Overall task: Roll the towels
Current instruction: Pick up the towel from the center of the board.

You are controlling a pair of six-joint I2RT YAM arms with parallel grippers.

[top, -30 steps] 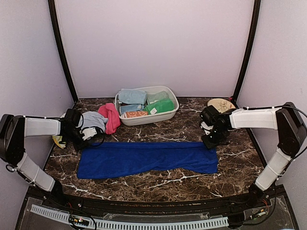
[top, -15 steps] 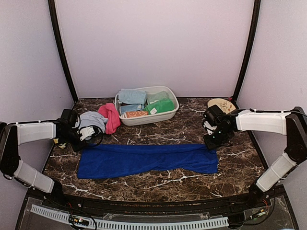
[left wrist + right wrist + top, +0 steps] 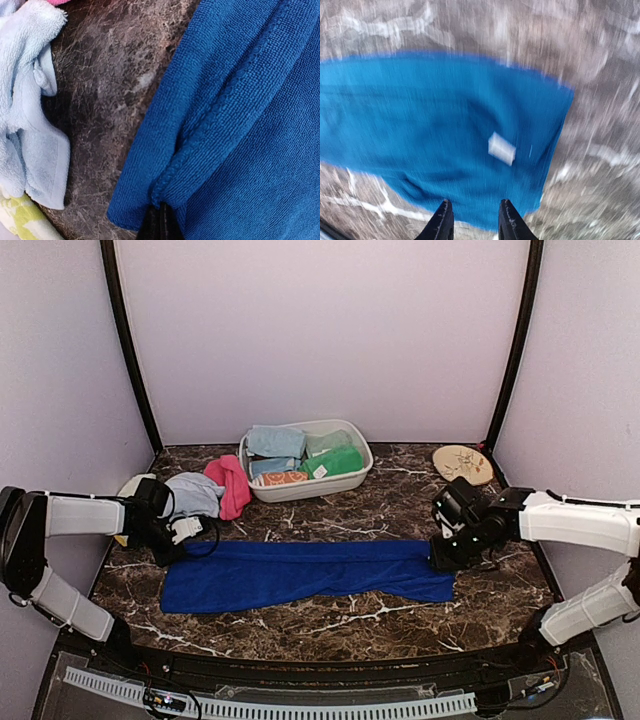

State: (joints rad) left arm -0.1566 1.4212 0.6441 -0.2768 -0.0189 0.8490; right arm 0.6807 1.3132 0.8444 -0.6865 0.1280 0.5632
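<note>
1. Blue towel [image 3: 300,575]: long terry cloth with a stitched hem, lying flat on the marble table [image 3: 400,510]. Its long axis runs left to right between the arms. Not yet rolled.
2. Left gripper [image 3: 160,222]: clenched on the left-end hem, which bunches into the fingers.
3. Right gripper [image 3: 475,225]: jaws apart with nothing between them, over the right end. The cloth runs leftward from it, and a white tag [image 3: 501,148] sits near that end.
4. Judgement: each arm is nearest its own end, and a roll would travel across the short axis.
5. Pale towel [image 3: 195,492]: soft, crumpled, near the left gripper, apart from the blue one.
</note>
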